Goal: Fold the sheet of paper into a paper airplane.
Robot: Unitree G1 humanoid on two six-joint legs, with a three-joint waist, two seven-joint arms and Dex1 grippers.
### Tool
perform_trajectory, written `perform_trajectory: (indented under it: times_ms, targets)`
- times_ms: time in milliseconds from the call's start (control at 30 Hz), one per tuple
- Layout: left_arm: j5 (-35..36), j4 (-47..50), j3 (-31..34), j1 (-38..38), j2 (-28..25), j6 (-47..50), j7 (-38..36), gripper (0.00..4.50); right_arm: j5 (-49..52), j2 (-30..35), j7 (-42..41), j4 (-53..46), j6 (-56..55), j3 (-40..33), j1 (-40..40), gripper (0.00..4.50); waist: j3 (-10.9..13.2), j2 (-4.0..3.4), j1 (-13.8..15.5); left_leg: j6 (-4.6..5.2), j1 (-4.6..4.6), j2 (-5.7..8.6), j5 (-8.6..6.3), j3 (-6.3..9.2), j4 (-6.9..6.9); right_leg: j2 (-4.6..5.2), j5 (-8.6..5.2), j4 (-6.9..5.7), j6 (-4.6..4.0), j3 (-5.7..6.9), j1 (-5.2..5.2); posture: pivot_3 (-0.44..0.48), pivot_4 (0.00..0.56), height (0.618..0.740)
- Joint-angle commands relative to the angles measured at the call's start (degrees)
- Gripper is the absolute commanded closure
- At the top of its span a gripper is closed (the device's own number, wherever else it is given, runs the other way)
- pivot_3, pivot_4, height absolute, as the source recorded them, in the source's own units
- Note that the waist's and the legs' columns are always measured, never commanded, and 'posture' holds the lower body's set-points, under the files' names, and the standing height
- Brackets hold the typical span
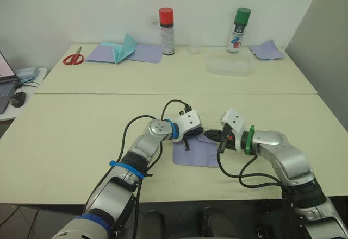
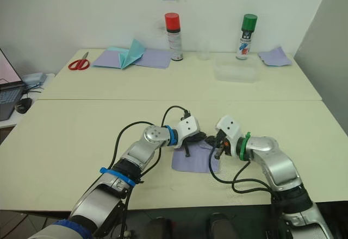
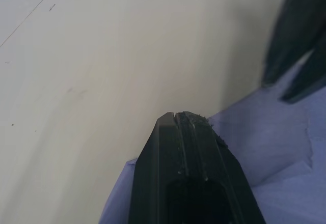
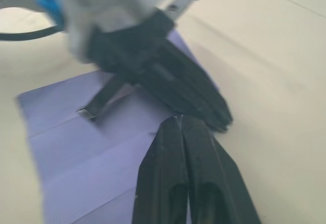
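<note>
The sheet of paper [image 1: 197,152] is lying flat near the front edge of the counter [image 1: 81,125], roughly midway along it, and it is looking like a mostly open lavender rectangle with a few straight creases running across it, as the right wrist view is showing. No pointed nose or wings are appearing yet, so the folding seems to be at an early stage: some creasing is done, while the nose folds, the centre fold and the wings look to be left. Both arms are reaching in from either side and meeting over the sheet's far edge. The left gripper [image 1: 191,137] is pressing down on the far right part of the sheet with its fingers [image 3: 182,132] clenched tight together, tips touching the paper near its edge and grasping nothing. The right gripper [image 1: 216,136] is coming in from the other side, its fingers [image 4: 183,147] likewise closed against each other with no gap showing, resting over the sheet just beside the left gripper's tips and holding nothing between them.
</note>
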State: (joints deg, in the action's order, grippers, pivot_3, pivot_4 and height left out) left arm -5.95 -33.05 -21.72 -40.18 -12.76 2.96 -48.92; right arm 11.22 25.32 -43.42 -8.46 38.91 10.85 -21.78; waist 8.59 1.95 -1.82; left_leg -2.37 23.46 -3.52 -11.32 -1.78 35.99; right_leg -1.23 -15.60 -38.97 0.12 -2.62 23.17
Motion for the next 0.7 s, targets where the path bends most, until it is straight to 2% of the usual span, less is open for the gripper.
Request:
perform_trajectory:
  times_ms: [33, 333, 700]
  targets:
    - [-2.38, -2.71, -1.41, 1.16, -0.96, -0.03, -0.16, 4.50, -2.18, -0.57, 2.87, 2.80, -1.35, 0.40, -1.43, 4.45, 0.00, 0.00, 0.01, 0.00, 0.01, 0.01, 0.00, -0.03, 0.00, 0.01, 0.00, 0.02, 0.00, -0.03, 0.00, 0.000, 0.150, 0.740]
    - [-2.34, -4.34, -1.39, 0.07, -0.28, -0.66, -0.13, 4.50, -2.92, 1.65, 2.14, 1.08, 0.74, 2.13, 1.70, 4.45, 0.00, 0.00, 0.00, 0.00, 0.06, 0.03, 0.00, 0.00, 0.00, 0.03, 0.00, 0.03, 0.00, 0.00, 0.03, 0.000, 0.150, 0.740]
    - [-2.55, -6.38, -1.51, -0.78, 0.11, -1.92, 0.17, 4.50, -1.28, 8.14, 0.19, -5.06, 1.21, -0.81, 7.88, 4.45, -0.02, 0.03, 0.04, 0.00, 0.05, 0.04, 0.00, 0.01, 0.01, 0.05, 0.00, 0.05, 0.00, 0.00, 0.01, 0.000, 0.150, 0.740]
